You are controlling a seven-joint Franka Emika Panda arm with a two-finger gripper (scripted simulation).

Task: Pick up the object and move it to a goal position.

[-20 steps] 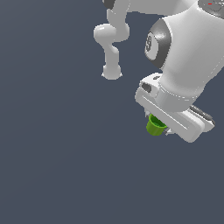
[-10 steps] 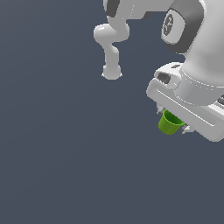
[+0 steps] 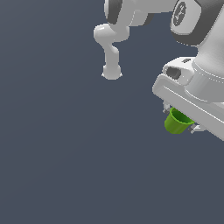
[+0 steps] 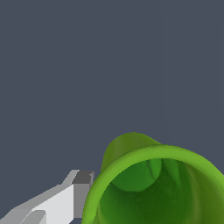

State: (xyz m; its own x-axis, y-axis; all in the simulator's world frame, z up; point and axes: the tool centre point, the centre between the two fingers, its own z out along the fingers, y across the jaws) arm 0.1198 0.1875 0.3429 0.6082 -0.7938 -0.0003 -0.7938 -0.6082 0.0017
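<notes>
The object, a small bright green cup (image 3: 176, 123), hangs tilted under the white hand of the arm at the exterior view's right, lifted off the dark floor. My gripper (image 3: 180, 118) is shut on the cup, its fingers mostly hidden behind the hand's body. In the wrist view the cup (image 4: 162, 183) fills the near corner, its hollow inside facing the camera, and one white finger with a dark pad (image 4: 81, 192) presses against its rim.
A plain dark grey-blue floor (image 3: 65, 153) spreads all around. The arm's white base link (image 3: 111, 72) stands at the back, left of the hand. No goal marker shows in either view.
The hand with the green cup has risen and shifted toward the exterior view's right, coming closer to the camera. The cup stays held between the fingers.
</notes>
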